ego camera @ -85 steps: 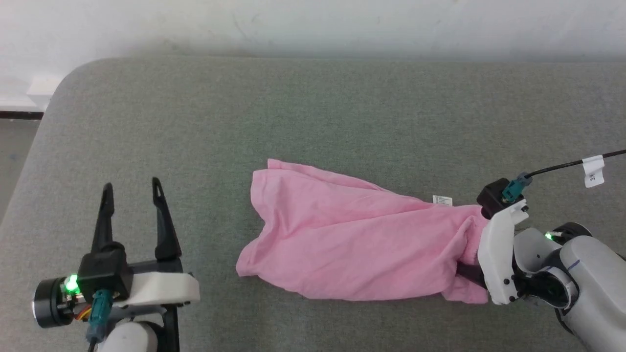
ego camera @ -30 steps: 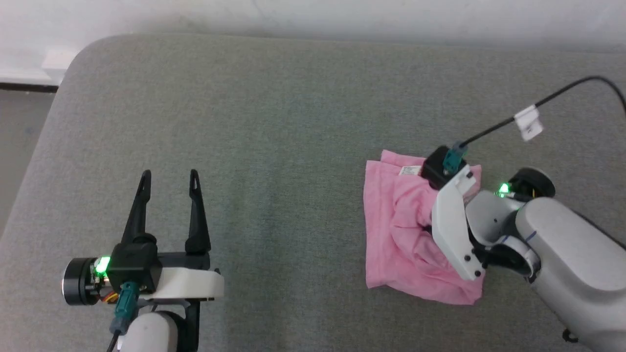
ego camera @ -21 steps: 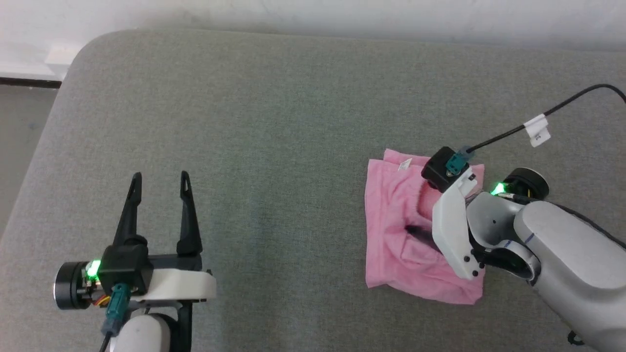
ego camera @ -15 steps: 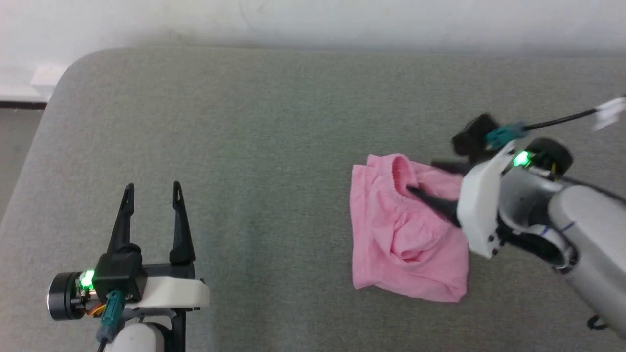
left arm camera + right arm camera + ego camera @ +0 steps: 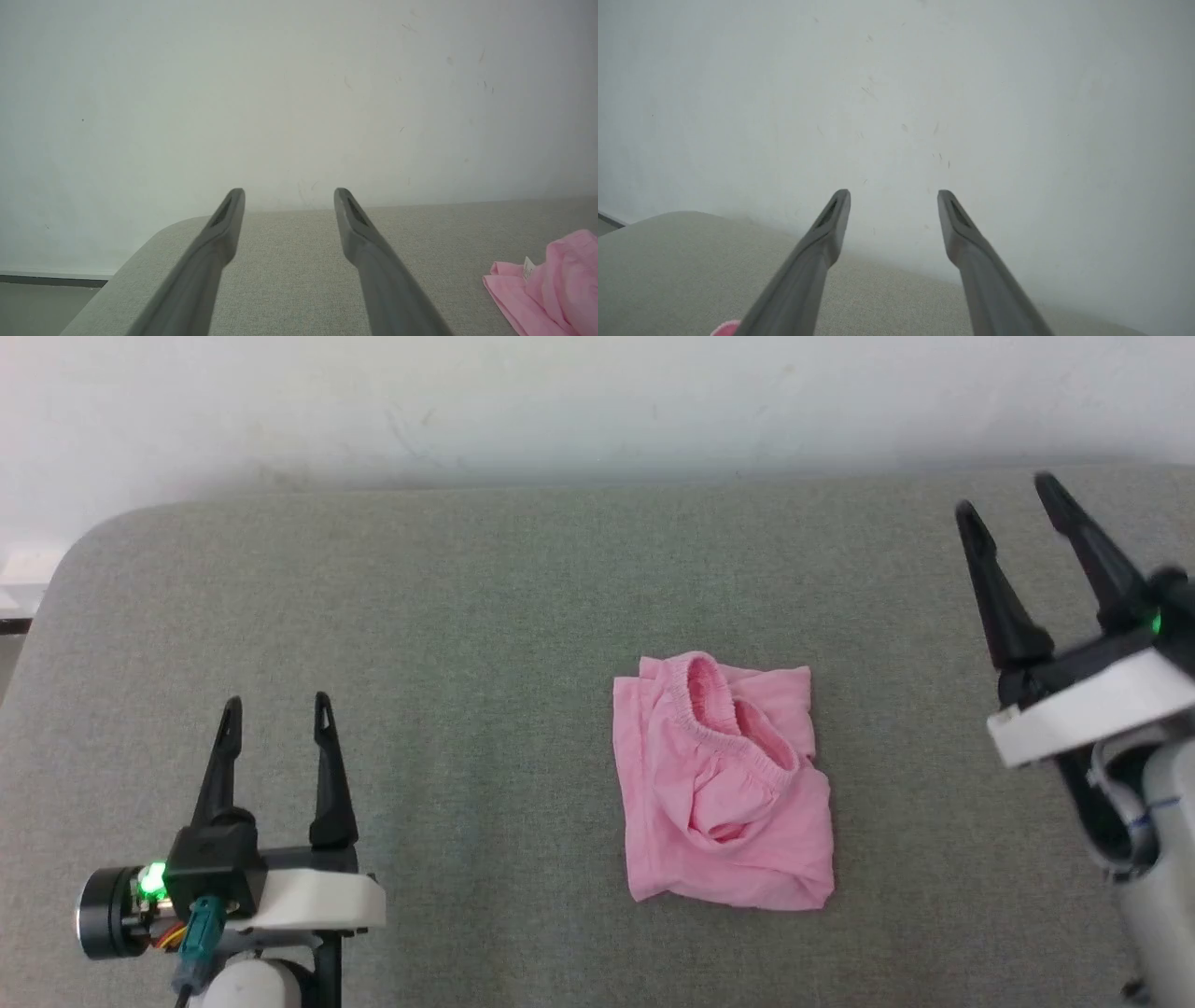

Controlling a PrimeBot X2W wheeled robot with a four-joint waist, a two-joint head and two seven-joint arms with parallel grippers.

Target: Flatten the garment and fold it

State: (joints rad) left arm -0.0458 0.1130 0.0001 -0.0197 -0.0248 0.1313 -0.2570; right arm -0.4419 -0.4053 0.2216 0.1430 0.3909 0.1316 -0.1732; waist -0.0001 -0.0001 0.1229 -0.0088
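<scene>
The pink shorts point(image 5: 724, 784) lie folded in a compact bundle at frame centre on the grey cushion point(image 5: 448, 607). The left gripper point(image 5: 274, 707), lower left, and the right gripper point(image 5: 1008, 493), upper right, are spread and empty, well clear of the bundle, seemingly because folding is done.

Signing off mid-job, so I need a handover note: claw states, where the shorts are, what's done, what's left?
Left claw: open, empty, to the left of the shorts.
Right claw: open, empty, off to their right.
Pink shorts: on the grey cushion between the claws, touching neither.
Done: folded into a compact bundle, waistband showing on top.
Left: folds look lumpy; probably smooth and square them.
</scene>
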